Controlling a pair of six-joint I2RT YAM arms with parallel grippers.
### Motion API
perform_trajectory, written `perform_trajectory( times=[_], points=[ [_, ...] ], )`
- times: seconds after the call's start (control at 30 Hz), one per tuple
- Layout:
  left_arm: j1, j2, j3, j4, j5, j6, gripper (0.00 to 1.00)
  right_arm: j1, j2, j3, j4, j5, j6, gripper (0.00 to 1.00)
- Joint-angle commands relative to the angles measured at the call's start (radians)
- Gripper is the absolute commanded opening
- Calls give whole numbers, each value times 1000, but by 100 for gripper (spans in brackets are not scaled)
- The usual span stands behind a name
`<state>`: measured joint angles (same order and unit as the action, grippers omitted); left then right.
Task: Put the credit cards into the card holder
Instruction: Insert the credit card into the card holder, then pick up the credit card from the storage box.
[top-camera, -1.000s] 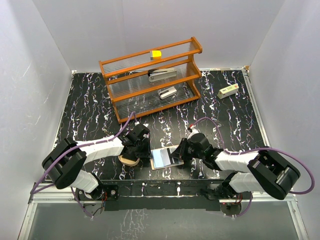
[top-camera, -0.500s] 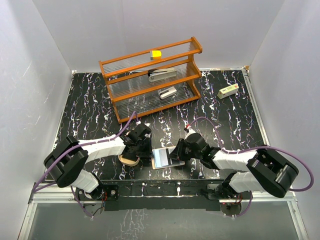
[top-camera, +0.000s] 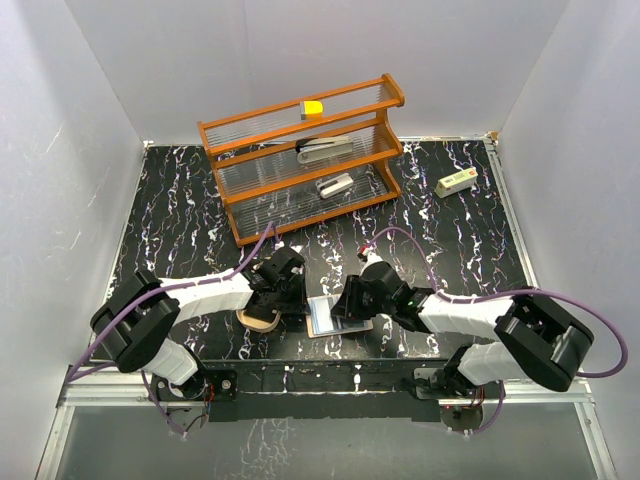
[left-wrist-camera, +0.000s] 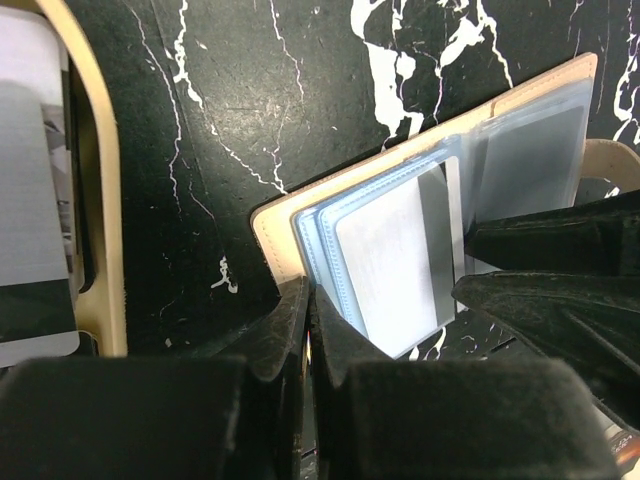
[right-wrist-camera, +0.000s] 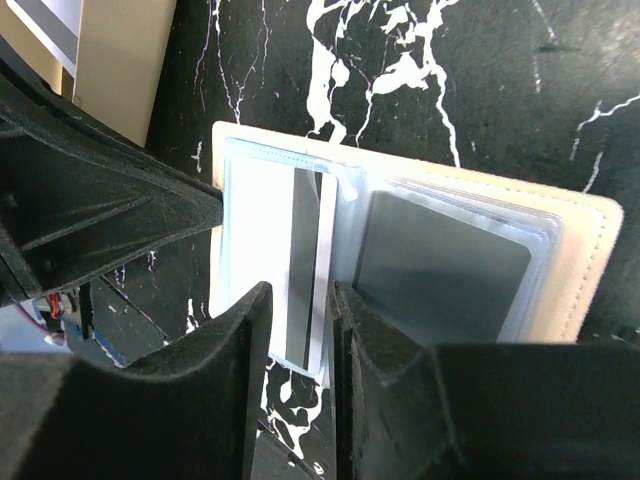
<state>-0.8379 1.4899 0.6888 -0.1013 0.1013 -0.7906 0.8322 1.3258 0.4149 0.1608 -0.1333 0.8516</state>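
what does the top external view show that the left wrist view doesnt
Only top external: the orange rack with staplers and the white box. Only left wrist: a striped card lying in the tan tray, and another card in the wallet's clear sleeves. Both: the open wallet, the tray, the left gripper.

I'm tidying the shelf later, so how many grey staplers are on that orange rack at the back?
2. The larger stapler lies on the middle shelf of the orange rack; the smaller stapler lies on its bottom shelf. More could be hidden behind the slats.
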Motion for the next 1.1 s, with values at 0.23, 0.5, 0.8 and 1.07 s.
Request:
perform_trajectory(
  times=[0.23, 0.5, 0.8, 1.07],
  points=[
    [-10, 21, 12, 3, -6, -5, 0, 12, 13, 49, -31, 15, -64, 33],
    [-12, 6, 6, 7, -7, -17, 0, 30, 40, 62, 24, -15, -60, 26],
    [-12, -70, 40, -86, -73, -30, 25, 29, -29, 82, -98, 64, -112, 36],
    [-3, -239, 114, -291, -288, -26, 42, 30, -72, 160, -192, 136, -186, 44]
  ],
)
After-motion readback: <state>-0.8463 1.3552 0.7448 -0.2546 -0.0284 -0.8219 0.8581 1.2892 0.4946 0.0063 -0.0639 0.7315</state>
